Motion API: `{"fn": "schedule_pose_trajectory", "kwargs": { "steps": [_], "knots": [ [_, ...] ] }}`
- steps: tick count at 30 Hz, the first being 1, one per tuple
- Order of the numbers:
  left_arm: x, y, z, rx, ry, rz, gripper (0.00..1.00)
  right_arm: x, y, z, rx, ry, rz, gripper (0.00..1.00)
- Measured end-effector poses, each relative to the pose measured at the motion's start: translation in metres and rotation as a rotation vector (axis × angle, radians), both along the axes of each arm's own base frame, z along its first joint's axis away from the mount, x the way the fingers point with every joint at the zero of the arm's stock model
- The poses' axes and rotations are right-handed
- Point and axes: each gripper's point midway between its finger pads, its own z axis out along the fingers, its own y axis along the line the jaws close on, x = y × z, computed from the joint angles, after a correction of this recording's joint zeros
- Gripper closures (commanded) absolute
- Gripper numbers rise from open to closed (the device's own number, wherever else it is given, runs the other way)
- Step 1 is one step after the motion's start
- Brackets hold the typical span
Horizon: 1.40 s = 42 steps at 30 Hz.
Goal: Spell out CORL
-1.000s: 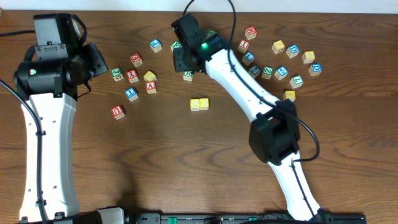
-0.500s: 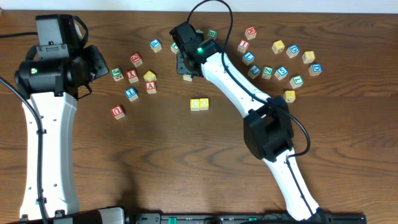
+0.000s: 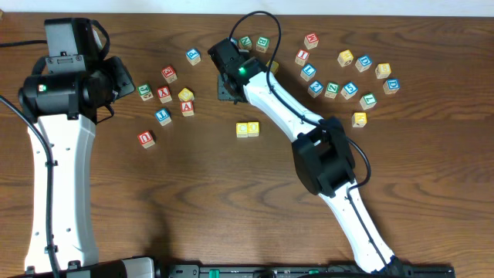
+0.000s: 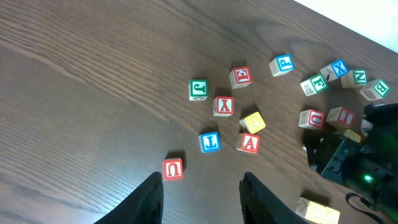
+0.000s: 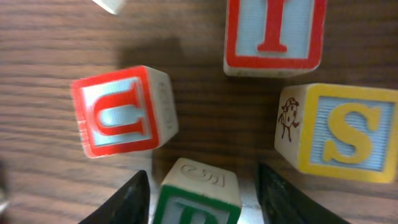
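Two robot arms (image 3: 58, 177) — about two dozen alphabet cubes (image 3: 247, 129), some hidden.

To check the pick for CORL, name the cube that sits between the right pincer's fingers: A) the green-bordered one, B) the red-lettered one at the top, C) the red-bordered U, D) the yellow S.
A: in the right wrist view the green-bordered cube sits between the fingers of the right pincer, while the red U cube and the yellow S cube lie outside them.

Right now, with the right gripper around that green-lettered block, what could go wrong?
1. The red U block and yellow S block crowd the right gripper; it could nudge them.
2. Little of the green-lettered block shows, so the grip is unclear; it may twist or drop.
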Motion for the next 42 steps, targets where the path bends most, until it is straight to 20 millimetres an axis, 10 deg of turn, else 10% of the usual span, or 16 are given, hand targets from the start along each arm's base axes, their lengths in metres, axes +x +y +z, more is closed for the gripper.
{"fn": "schedule_pose_trajectory", "kwargs": {
  "steps": [13, 23, 37, 42],
  "knots": [
    [0.0, 0.0, 0.0, 0.0, 0.001, 0.0, 0.6, 0.001, 0.0, -0.001, -0.024, -0.01, 0.049, 0.76],
    [0.0, 0.0, 0.0, 0.0, 0.002, 0.0, 0.6, -0.003, -0.004, 0.008, -0.058, -0.008, 0.109, 0.75],
    [0.0, 0.0, 0.0, 0.0, 0.002, 0.0, 0.6, -0.04, -0.079, 0.16, -0.081, -0.019, 0.058, 0.72],
    [0.0, 0.0, -0.001, 0.0, 0.002, 0.0, 0.6, -0.055, -0.106, 0.171, -0.123, 0.036, 0.03, 0.71]
  ]
}}
